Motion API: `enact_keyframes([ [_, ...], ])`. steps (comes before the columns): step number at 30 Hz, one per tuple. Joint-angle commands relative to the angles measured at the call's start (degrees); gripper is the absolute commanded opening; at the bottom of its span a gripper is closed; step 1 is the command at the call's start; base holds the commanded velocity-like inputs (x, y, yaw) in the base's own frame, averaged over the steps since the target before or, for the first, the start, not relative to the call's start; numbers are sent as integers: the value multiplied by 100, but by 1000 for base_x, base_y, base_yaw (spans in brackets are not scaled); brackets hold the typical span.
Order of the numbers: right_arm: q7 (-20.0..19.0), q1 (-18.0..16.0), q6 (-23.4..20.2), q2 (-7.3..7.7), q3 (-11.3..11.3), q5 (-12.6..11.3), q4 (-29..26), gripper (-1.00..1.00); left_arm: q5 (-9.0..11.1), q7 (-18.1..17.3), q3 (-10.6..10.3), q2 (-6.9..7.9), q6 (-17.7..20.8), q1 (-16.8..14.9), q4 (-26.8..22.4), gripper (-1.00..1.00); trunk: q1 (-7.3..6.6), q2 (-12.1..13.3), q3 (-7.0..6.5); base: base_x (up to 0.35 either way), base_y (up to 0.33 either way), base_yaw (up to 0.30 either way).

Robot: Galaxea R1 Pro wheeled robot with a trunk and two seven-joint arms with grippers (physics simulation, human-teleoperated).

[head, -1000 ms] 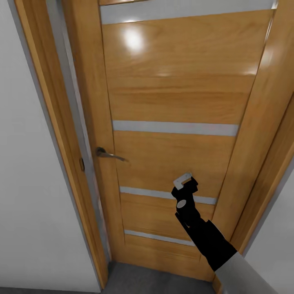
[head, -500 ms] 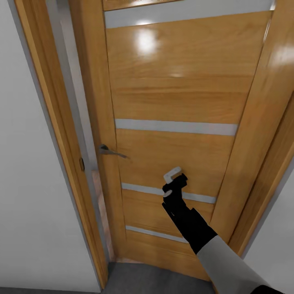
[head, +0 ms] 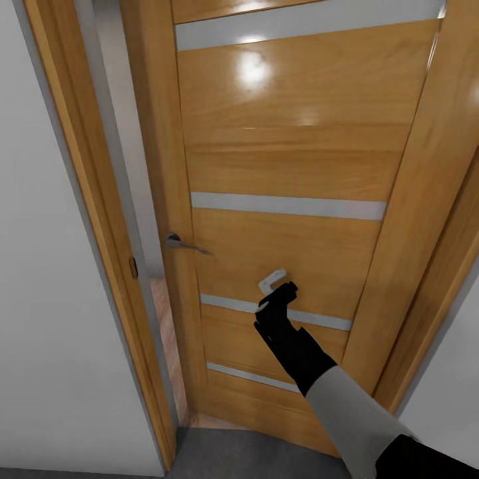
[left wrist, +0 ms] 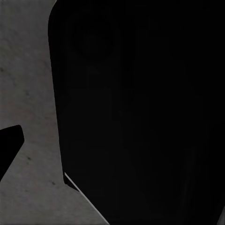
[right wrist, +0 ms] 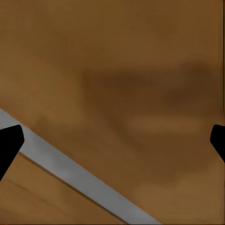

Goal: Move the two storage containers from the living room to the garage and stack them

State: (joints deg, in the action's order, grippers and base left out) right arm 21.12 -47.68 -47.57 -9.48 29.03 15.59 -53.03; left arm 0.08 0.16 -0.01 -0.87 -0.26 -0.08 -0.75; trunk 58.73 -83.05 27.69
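Door [head: 286,166] has swung further since a second ago: the gap at its handle-side edge is wider, with a strip of light wood plank floor [head: 163,313] now showing through it. Right arm has extended with it, more grey forearm in head view.

Right pincer [head: 274,293] is pressed against the door panel, just above the second frosted strip from the bottom [head: 276,311]. Handle [head: 181,243] sits off to the pincer's left and slightly higher, well apart from it. In the right wrist view the two fingertips [right wrist: 9,143] sit at opposite edges of the frame with door wood between them, so the jaws are spread wide, holding nothing.

Left pincer: its wrist view gives dark robot body over grey concrete floor [left wrist: 26,93]; can't tell if it's open or closed.

Neither storage container is in sight, so I can't say where they are.

Step, as I read it: pushing the garage door open to get through to the room with the plank floor. Next needs continued push on the panel until the gap clears the base, then drive through without clipping the frame [head: 80,199].
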Motion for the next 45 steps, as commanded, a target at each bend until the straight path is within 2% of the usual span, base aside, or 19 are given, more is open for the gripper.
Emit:
enact_keyframes([
  [1,22,-11,-50,3,15,-5,2,100,1,2,2,0,-2,-1,-4,100,0,-3,6,0,0,0],
  [11,233,-31,-112,24,15,-12,12,100,1,2,5,0,-3,-1,-4,100,0,-3,6,0,0,0],
  [45,193,-31,32,29,5,-12,-67,100,36,-7,41,-47,-9,-1,2,100,0,-3,6,0,0,0],
])
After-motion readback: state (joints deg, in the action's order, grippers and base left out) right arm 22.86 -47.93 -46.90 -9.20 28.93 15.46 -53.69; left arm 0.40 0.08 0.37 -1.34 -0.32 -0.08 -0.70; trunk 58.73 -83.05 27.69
